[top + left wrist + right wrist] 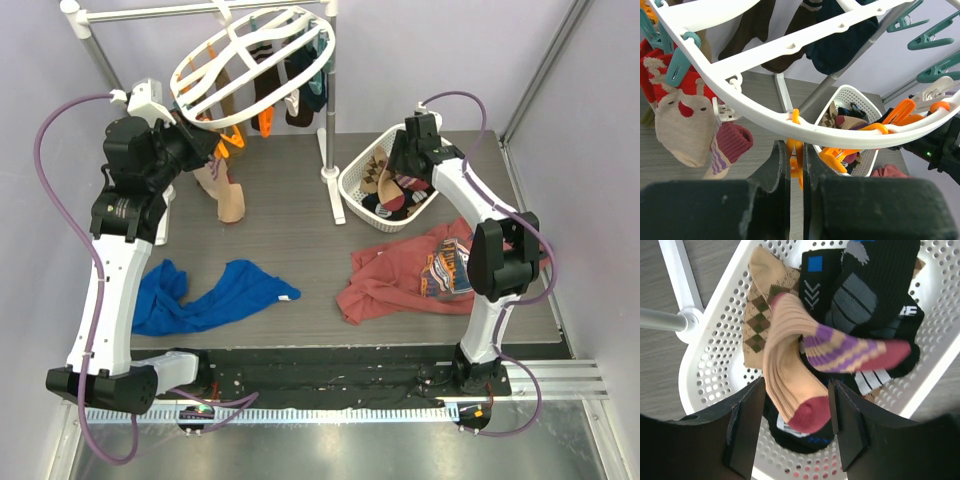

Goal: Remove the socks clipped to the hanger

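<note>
Where the perforated white basket [715, 355] curves, a ribbed beige sock [790, 372] lies.

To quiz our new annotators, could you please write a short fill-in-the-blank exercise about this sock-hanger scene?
1. The right pincer hangs open over the white ___, where several socks lie.
2. The left pincer is shut on an ___ clip of the hanger.
3. The shirt on the table beneath the right arm is ___.
Missing words: basket; orange; red.
</note>
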